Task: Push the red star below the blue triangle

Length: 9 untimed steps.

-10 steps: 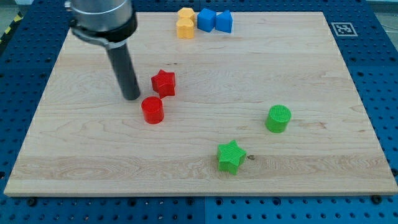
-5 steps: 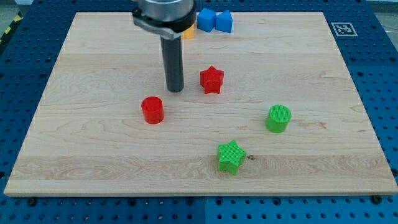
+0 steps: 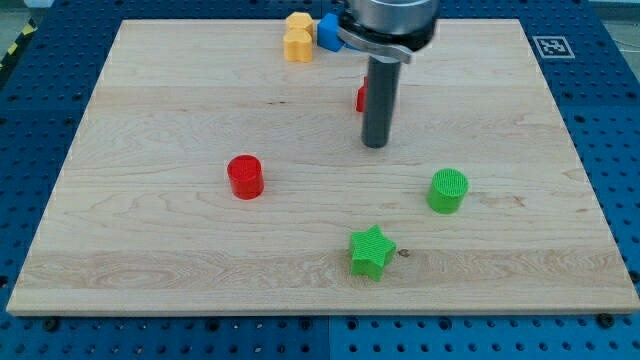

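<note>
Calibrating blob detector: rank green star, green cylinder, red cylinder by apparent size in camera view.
1. green star, largest.
2-3. green cylinder and red cylinder look alike; no ranking. The star sits nearest the view's bottom, which may inflate it.

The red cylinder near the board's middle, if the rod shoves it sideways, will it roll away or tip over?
The red cylinder stands on its flat end, so it probably slides rather than rolls. It looks squat, so tipping seems unlikely. The smooth wooden board should let it glide.

Looks like a robotics lab bench: blue perforated mounting table (image 3: 60, 40) with a regular hole grid, pale wooden board (image 3: 150, 250) laid on it, fiducial marker tag (image 3: 551, 46) at the board's far right corner, yellow-black hazard tape (image 3: 17, 42) far left.
</note>
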Each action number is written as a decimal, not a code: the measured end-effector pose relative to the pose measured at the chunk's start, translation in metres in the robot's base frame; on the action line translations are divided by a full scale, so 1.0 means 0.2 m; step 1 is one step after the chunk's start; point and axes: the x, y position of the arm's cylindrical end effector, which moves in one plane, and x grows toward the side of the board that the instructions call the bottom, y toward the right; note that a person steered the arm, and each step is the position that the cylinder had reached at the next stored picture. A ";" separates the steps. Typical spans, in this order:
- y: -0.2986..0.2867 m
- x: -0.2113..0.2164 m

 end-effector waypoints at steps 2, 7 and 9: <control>0.06 -0.29; -0.27 -0.25; -0.28 -0.43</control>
